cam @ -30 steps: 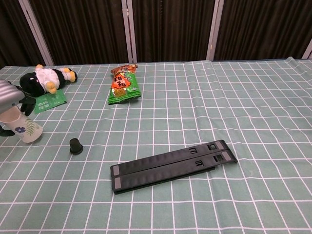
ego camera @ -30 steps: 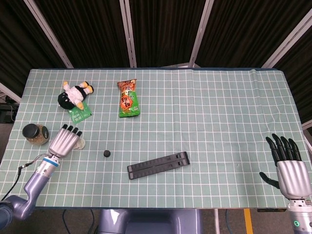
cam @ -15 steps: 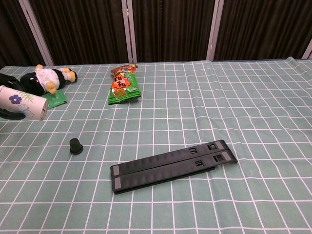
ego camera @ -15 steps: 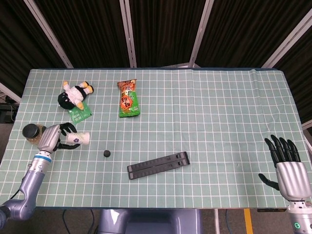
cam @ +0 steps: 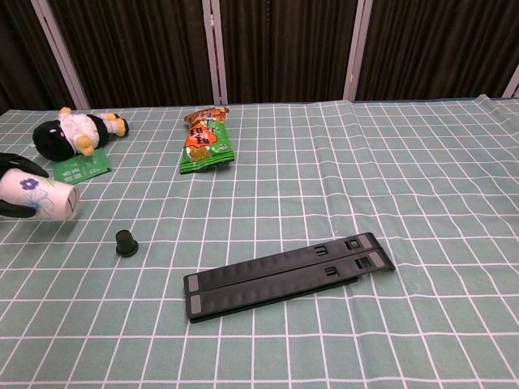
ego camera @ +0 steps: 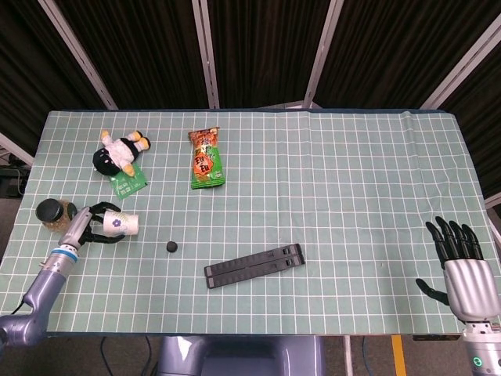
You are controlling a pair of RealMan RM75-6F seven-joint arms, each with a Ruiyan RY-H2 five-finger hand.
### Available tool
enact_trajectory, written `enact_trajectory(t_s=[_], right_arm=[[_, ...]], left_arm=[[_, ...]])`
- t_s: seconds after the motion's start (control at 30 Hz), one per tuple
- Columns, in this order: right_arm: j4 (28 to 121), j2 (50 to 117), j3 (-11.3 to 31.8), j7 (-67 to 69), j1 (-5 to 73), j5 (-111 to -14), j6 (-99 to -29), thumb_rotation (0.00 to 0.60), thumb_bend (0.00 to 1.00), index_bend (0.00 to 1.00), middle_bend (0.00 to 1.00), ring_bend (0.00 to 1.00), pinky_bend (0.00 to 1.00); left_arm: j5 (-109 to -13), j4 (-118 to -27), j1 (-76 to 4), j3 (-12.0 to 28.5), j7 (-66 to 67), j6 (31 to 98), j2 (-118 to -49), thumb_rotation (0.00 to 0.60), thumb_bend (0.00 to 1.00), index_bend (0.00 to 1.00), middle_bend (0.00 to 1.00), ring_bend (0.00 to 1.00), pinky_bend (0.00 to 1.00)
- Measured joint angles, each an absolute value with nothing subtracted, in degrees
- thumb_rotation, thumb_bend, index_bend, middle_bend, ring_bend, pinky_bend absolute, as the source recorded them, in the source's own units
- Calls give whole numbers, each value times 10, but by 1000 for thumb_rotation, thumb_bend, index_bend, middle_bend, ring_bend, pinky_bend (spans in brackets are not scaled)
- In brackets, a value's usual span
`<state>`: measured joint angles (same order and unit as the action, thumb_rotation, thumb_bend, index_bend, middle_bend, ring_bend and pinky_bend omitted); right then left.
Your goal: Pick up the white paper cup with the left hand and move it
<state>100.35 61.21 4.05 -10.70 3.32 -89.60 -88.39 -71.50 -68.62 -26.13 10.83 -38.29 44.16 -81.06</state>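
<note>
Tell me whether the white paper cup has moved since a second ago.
Yes. The white paper cup stood upright by the glass jar; now the left hand holds it tipped sideways, mouth toward the small black knob.

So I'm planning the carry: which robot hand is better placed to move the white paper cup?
Left. The left robot hand already grips the white paper cup, tipped sideways at the table's left edge; the right robot hand is open at the far right corner.

Matt checked cloth covers the table; white paper cup, glossy foil snack bag, matt black plastic stand, fuzzy plush toy
</note>
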Motion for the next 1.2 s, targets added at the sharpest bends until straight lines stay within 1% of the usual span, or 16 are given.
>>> enact_trajectory(t_s=[0.07,0.27,0.33,0.47,0.67,0.87,1.0,1.1,1.2], right_arm=[[1004,612,41,-107,34,-894,-883,600,0,0,0,0,0],[1006,613,41,-110,34,-894,-882,600,0,0,0,0,0],[1007,613,40,-110,34,-894,-881,600,0,0,0,0,0],[1008,612,39,-109,35,-895,-881,600,0,0,0,0,0],[1009,611,38,-108,35,-897,-880,600,0,0,0,0,0],[1009,607,39,-100,35,-895,-880,600,0,0,0,0,0],[1008,602,41,-89,35,-891,-880,600,0,0,0,0,0],[1006,600,43,-83,36,-886,-877,600,0,0,0,0,0],[1005,599,44,-80,36,-884,-876,600,0,0,0,0,0]], left_arm=[[-725,-682,-261,105,-378,452,-811,600,0,0,0,0,0],[-775,-680,-257,92,-341,519,-806,600,0,0,0,0,0],[-794,-684,-257,86,-313,541,-800,600,0,0,0,0,0],[-817,-697,-258,74,-236,561,-787,600,0,22,0,0,0],[-840,-709,-260,65,-51,593,-781,600,0,23,0,0,0],[-828,-724,-267,65,202,607,-797,600,0,45,0,0,0],[-799,-729,-277,68,363,605,-823,600,0,51,0,0,0],[-775,-726,-288,68,440,602,-849,600,0,54,0,0,0],[-759,-707,-299,69,485,601,-878,600,0,64,0,0,0]])
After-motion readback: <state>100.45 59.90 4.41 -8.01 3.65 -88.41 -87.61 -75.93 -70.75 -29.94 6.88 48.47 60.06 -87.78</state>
